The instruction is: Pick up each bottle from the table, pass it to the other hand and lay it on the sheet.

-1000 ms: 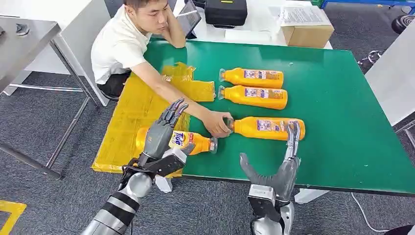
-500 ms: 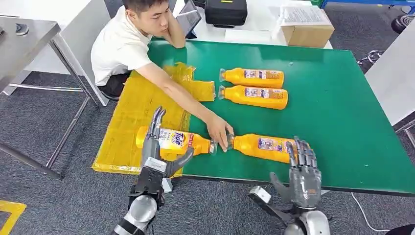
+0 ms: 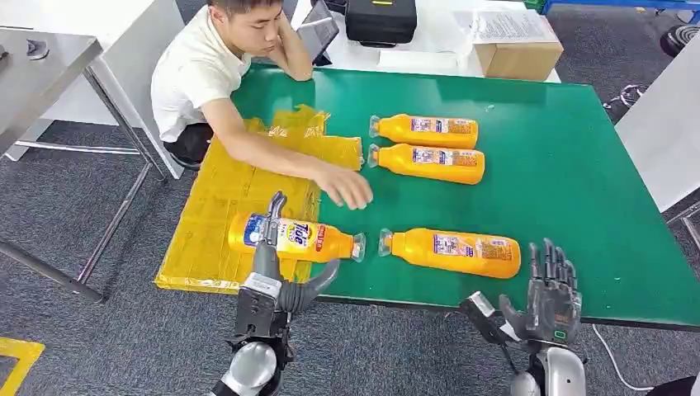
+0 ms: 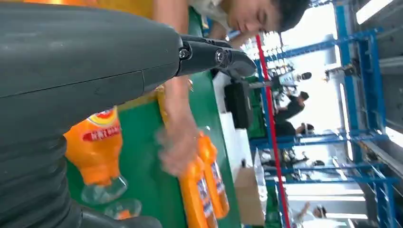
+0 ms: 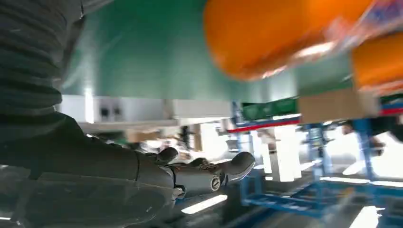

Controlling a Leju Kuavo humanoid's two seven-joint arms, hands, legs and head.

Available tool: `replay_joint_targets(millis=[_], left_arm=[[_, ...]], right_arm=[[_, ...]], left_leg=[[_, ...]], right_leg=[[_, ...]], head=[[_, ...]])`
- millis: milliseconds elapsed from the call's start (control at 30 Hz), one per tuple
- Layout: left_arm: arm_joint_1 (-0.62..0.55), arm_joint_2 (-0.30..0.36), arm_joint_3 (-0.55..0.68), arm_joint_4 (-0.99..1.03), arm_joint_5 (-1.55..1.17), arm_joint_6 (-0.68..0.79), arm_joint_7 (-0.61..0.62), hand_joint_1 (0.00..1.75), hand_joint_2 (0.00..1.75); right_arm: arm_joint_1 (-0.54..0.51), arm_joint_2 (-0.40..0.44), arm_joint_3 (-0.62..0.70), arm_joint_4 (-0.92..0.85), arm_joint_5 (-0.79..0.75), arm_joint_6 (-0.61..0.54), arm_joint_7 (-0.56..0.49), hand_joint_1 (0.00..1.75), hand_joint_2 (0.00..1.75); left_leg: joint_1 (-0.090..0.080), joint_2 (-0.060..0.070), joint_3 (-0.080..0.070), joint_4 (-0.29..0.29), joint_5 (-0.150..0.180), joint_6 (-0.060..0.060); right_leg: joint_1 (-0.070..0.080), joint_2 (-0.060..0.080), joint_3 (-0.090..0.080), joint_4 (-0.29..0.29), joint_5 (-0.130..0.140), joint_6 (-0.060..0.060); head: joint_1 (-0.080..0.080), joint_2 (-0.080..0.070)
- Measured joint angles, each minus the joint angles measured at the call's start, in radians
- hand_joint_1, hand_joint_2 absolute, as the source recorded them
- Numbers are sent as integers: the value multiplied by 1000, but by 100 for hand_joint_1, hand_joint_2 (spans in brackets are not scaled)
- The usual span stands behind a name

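Four orange bottles lie on the green tabletop, one over the yellow sheet at lower left; both hands, left and right, spread empty; the nearest bottle looks rigid, slick, best gripped mid-body.

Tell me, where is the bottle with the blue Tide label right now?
In the head view the Tide bottle lies on its side at the table's near left, half on the yellow sheet, just beyond the robot's left hand.

dark grey hands, silver arms
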Motion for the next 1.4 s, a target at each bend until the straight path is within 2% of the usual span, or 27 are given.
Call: replay_joint_targets(millis=[167, 333, 867, 1100, 1300, 1333, 1367, 1400], left_arm=[[-28, -3, -63, 9, 0, -13, 18, 0, 175], [-49, -3, -109, 31, -7, -7, 16, 0, 175], [-76, -3, -148, 77, -18, -8, 26, 0, 175], [-88, -3, -164, 95, -49, -8, 56, 0, 175], [-87, -3, -164, 98, -86, -14, 95, 0, 175], [-86, -3, -164, 98, -90, -17, 102, 0, 175], [-86, -3, -164, 98, -93, -18, 106, 0, 175], [-86, -3, -164, 98, -96, -18, 108, 0, 175]], right_arm=[[-126, -64, 95, 177, -72, 0, 10, 0, 175], [-210, -69, 154, 302, -106, 0, -10, 0, 175], [-290, -51, 237, 444, -103, -2, -7, 0, 175], [-346, -54, 279, 529, -110, 47, 68, 0, 175], [-380, -78, 329, 550, -96, 146, 226, 3, 175], [-388, -83, 336, 550, -96, 176, 252, 35, 175], [-394, -87, 342, 552, -95, 195, 266, 133, 175], [-399, -92, 346, 555, -94, 208, 277, 152, 175]], left_leg=[[0, 0, 0, 0, 0, 0], [0, 0, 0, 0, 0, 0], [0, 1, 1, 0, 0, 0], [0, 4, 4, 0, 0, 0], [0, 4, 10, 0, 0, 0], [0, 4, 12, 0, 0, 0], [0, 4, 14, 0, -1, 0], [0, 3, 16, 0, -2, 1]], right_leg=[[0, 0, 0, 0, 0, 0], [0, 0, 0, 0, 0, 0], [0, 0, 0, 0, 0, 0], [0, 2, 2, 0, 0, 0], [0, 2, 6, -1, 0, 0], [0, 2, 4, -1, 0, 0], [0, 2, 2, -1, -1, -1], [0, 2, 4, -2, -4, -2]], head=[[0, 0], [0, 0], [0, 0], [0, 0], [0, 0], [0, 0], [0, 0], [0, 0]])
